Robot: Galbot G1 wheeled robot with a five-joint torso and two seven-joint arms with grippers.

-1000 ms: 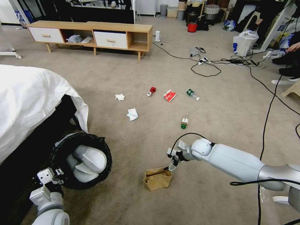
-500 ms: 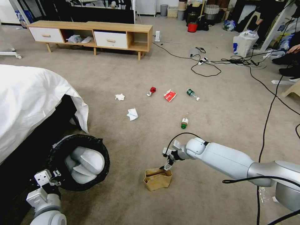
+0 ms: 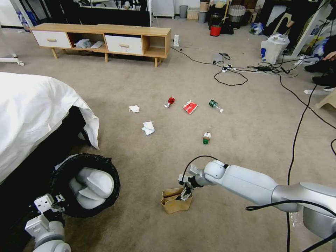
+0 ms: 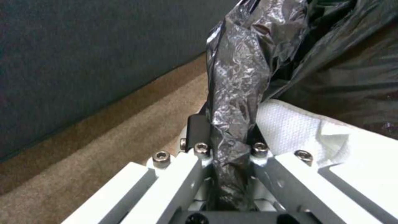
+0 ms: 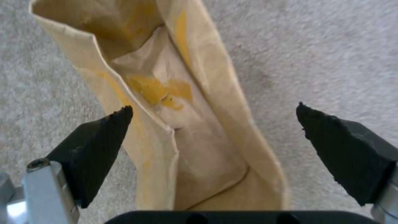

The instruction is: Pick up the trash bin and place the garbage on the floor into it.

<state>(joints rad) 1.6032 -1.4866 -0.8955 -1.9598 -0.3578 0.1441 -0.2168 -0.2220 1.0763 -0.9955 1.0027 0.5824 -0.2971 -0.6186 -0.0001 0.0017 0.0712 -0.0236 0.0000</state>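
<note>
Trash bin (image 3: 85, 185) hangs beside the bed, left pincer (image 4: 226, 146) pinching its liner; right pincer (image 5: 211, 124), spread, straddles the brown paper bag (image 3: 176, 200) on the carpet. Next: close, lift.

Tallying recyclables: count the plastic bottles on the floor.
2: one bottle on the carpet beyond the right gripper, another bottle farther off, right of the red-white wrapper.

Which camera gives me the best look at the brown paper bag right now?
The right wrist view: the brown paper bag lies open-mouthed between the open right gripper fingers, its stained inside visible. The head view shows the bag small on the carpet with the gripper at its top edge. The left wrist view faces the trash bin's black liner instead.
</note>
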